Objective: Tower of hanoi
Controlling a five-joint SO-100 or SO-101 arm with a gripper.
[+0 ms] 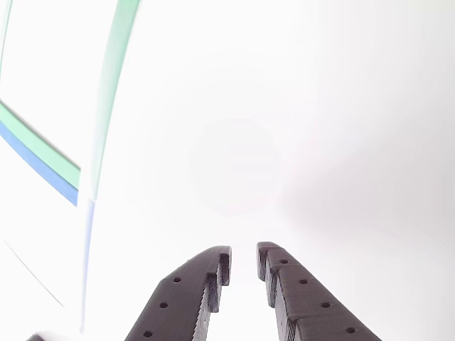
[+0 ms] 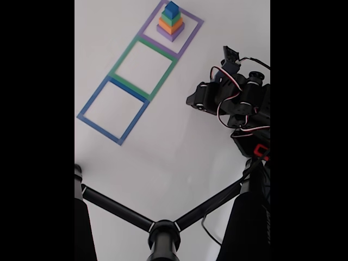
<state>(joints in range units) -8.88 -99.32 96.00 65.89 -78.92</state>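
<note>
In the fixed view, a stack of purple, orange, green and blue square blocks (image 2: 171,22) is seen inside the far purple taped square (image 2: 191,37); the green taped square (image 2: 123,58) and blue taped square (image 2: 89,102) lie nearer. The black two-finger gripper (image 1: 244,266) (jaws slightly apart, holding nothing) is shown close-up in the other view, over the white table (image 1: 320,106).

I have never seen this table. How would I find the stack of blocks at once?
In the fixed view, find the row of three taped squares on the white table: blue, green, purple. The stack of blocks stands inside the purple square, the farthest one. It is a small stepped tower, purple at the base, then orange, green, and blue on top; the other two squares hold nothing.
</note>
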